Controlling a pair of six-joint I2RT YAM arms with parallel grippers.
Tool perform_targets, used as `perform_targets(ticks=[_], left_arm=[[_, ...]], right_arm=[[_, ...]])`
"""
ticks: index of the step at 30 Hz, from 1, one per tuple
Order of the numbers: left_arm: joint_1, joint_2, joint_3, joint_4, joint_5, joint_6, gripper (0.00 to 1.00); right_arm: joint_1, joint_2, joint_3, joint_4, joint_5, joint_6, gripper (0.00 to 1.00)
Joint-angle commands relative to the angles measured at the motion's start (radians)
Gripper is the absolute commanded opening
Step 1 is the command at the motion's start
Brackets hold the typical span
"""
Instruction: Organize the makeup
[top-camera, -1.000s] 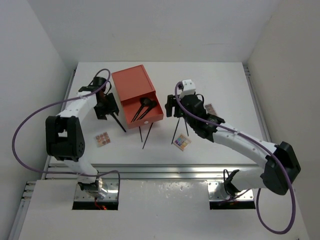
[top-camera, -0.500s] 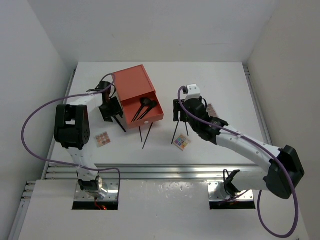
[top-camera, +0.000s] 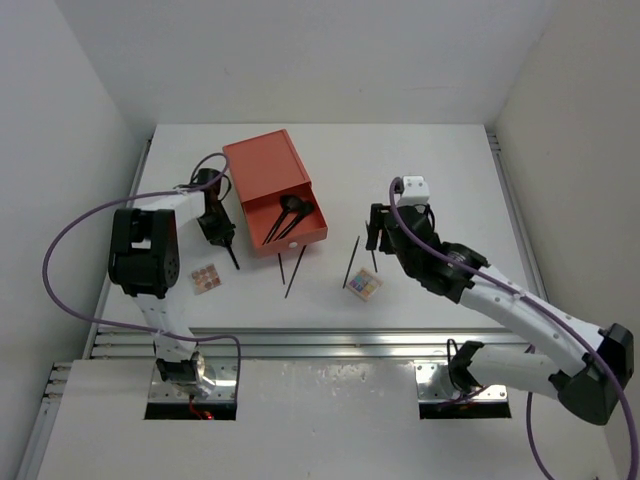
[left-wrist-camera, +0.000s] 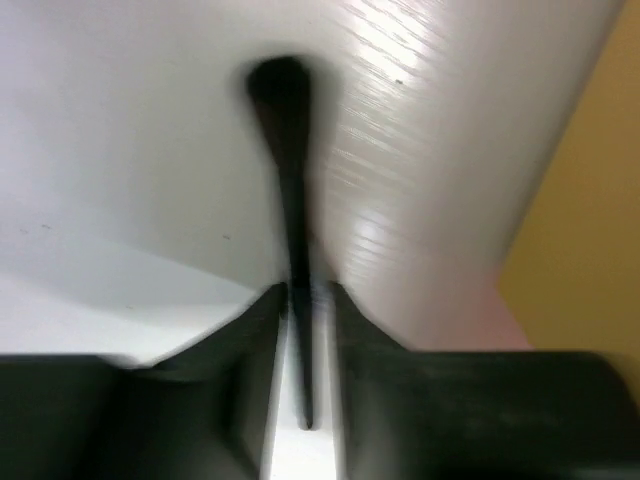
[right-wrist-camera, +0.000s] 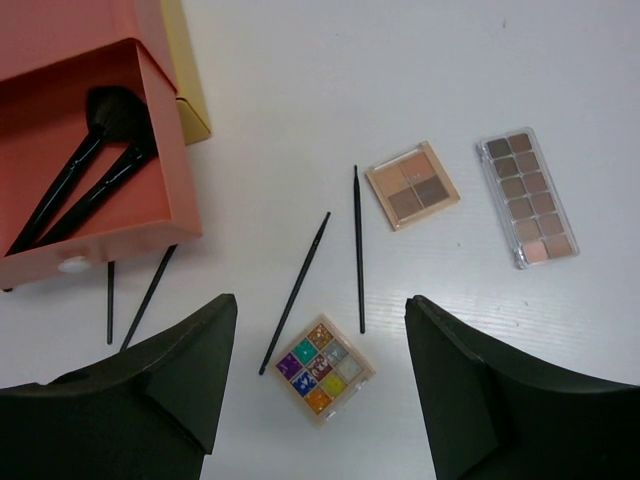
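Note:
A black makeup brush (left-wrist-camera: 288, 160) lies on the white table just left of the drawer box, its handle running between my left gripper's (left-wrist-camera: 305, 300) fingers. The jaws stand narrow around the handle, with thin gaps on both sides, so the gripper counts as open. In the top view this gripper (top-camera: 218, 232) sits beside the box. My right gripper (right-wrist-camera: 320, 302) hangs open and empty above a multicoloured palette (right-wrist-camera: 322, 367), two thin brushes (right-wrist-camera: 296, 293) (right-wrist-camera: 358, 250), a brown four-pan palette (right-wrist-camera: 412, 184) and a long nude palette (right-wrist-camera: 527, 196). A pink palette (top-camera: 206, 277) lies at the left.
The orange drawer box (top-camera: 268, 172) has its drawer (right-wrist-camera: 90, 200) pulled out with two large black brushes (right-wrist-camera: 85, 175) inside. Two more thin sticks (right-wrist-camera: 109, 300) (right-wrist-camera: 148, 295) lie just in front of the drawer. The box's yellow side (left-wrist-camera: 590, 250) is close on the left gripper's right.
The left gripper's jaws have narrowed around the brush handle beside the box. The right arm has swung right and back from the drawer, over the palettes.

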Motion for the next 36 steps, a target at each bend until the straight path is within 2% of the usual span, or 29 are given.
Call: perform_targets(ticks=[1, 3, 6, 9, 12, 16, 17, 20, 21, 23, 25, 29, 30, 32, 34, 36], left_arm=[[0.014, 0.086, -0.072, 0.012, -0.009, -0.017, 0.25], [0.023, 0.086, -0.072, 0.013, -0.009, -0.008, 0.12], [0.072, 0.077, -0.072, 0.013, 0.023, -0.008, 0.0], [0.091, 0.051, -0.033, 0.013, 0.023, 0.016, 0.0], [0.1, 0.018, 0.02, 0.013, 0.05, 0.049, 0.0], [0.11, -0.078, 0.068, 0.013, 0.05, 0.124, 0.0], [0.11, -0.122, 0.077, 0.013, 0.05, 0.141, 0.0], [0.12, -0.187, 0.103, 0.003, 0.05, 0.223, 0.0], [0.12, -0.23, 0.117, 0.003, 0.05, 0.249, 0.0], [0.12, -0.27, 0.148, 0.003, 0.06, 0.34, 0.0], [0.095, -0.323, 0.193, 0.003, 0.047, 0.403, 0.0], [0.037, -0.387, 0.299, -0.01, 0.13, 0.597, 0.0], [-0.032, -0.4, 0.322, -0.026, 0.154, 0.7, 0.0], [-0.107, -0.4, 0.364, -0.078, 0.176, 0.769, 0.0], [-0.211, -0.39, 0.364, -0.087, 0.176, 0.787, 0.0], [-0.267, -0.371, 0.353, -0.087, 0.176, 0.787, 0.0]], right_arm=[[0.036, -0.046, 0.047, -0.146, 0.087, 0.068, 0.67], [0.057, -0.069, 0.043, -0.172, 0.103, 0.095, 0.66], [0.073, -0.104, -0.018, -0.22, 0.139, 0.126, 0.66], [0.073, -0.129, -0.053, -0.241, 0.146, 0.134, 0.65], [0.071, -0.13, -0.065, -0.259, 0.135, 0.059, 0.63], [0.015, -0.119, -0.095, -0.266, 0.115, 0.013, 0.55], [-0.025, -0.112, -0.117, -0.203, 0.001, -0.003, 0.55], [-0.16, -0.072, -0.117, -0.148, -0.132, -0.026, 0.53], [-0.192, -0.017, -0.099, -0.145, -0.278, -0.015, 0.52], [-0.298, 0.032, -0.08, -0.148, -0.415, 0.012, 0.47], [-0.358, 0.138, -0.028, -0.152, -0.561, 0.017, 0.44], [-0.386, 0.296, 0.041, -0.142, -0.644, -0.01, 0.44], [-0.387, 0.327, 0.044, -0.135, -0.657, -0.018, 0.44], [-0.403, 0.371, 0.046, -0.111, -0.68, -0.027, 0.44], [-0.412, 0.429, 0.049, -0.068, -0.703, -0.032, 0.44], [-0.427, 0.483, 0.094, -0.056, -0.719, -0.027, 0.41]])
